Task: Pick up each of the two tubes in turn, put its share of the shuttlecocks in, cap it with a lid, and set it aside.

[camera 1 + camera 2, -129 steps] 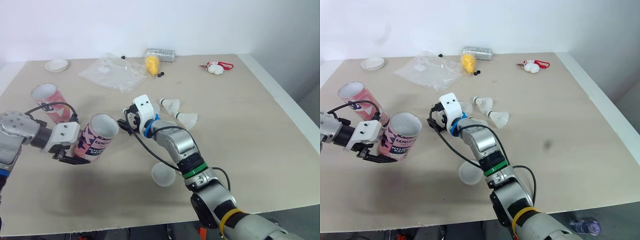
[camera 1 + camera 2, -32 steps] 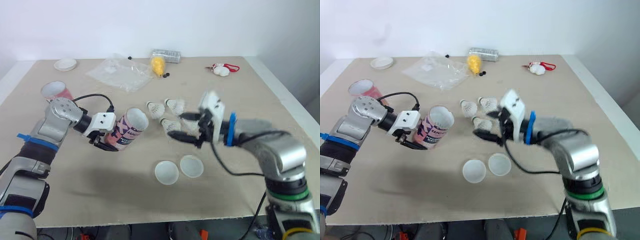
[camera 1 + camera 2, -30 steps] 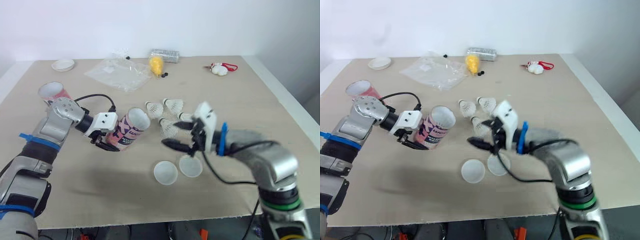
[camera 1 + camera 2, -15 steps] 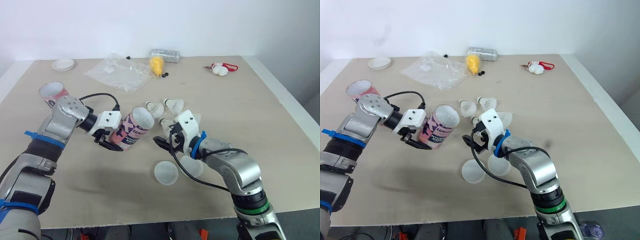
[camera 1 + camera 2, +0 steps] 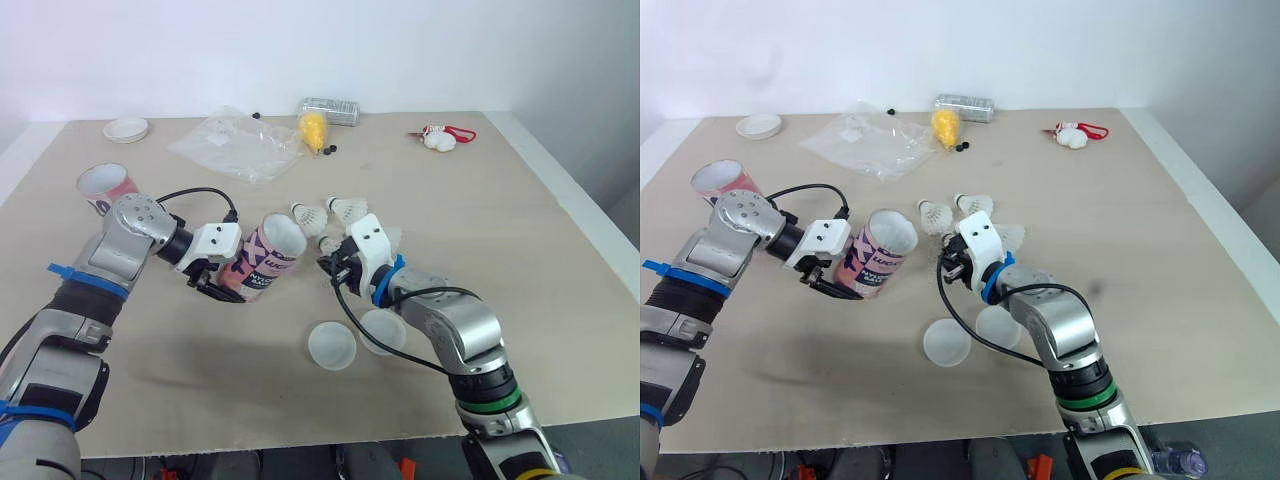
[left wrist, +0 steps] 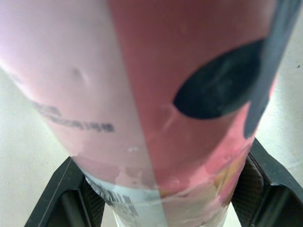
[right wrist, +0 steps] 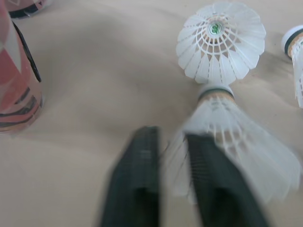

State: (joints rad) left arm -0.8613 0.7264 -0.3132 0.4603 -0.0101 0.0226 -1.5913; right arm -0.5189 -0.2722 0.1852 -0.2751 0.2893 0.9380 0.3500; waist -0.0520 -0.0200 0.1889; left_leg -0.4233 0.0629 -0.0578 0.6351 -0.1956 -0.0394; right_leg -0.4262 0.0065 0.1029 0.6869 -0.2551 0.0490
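My left gripper [image 5: 216, 276] is shut on a pink tube [image 5: 262, 262], held tilted with its open mouth toward the shuttlecocks; the tube [image 6: 156, 94] sits between both fingers. A second pink tube [image 5: 105, 186] stands upright at the far left. My right gripper [image 7: 171, 137] is closing on the feather skirt of a white shuttlecock [image 7: 236, 142] lying on the table beside the tube's mouth. Other shuttlecocks [image 5: 310, 214] [image 5: 347, 209] [image 5: 392, 236] lie just behind it. Two translucent lids [image 5: 332, 345] [image 5: 384, 331] lie in front of my right gripper [image 5: 328, 262].
A crumpled plastic bag [image 5: 240, 145], a yellow object [image 5: 314, 130], a silver packet [image 5: 335, 110] and a small white dish [image 5: 126, 129] lie along the back. A red-and-white item [image 5: 438, 138] sits at the back right. The table's [image 5: 520, 200] right edge runs near my right arm.
My right arm swung in from the right to the shuttlecocks, and its open fingers are closing on one shuttlecock's skirt. The left arm shifted the tube slightly to the right.
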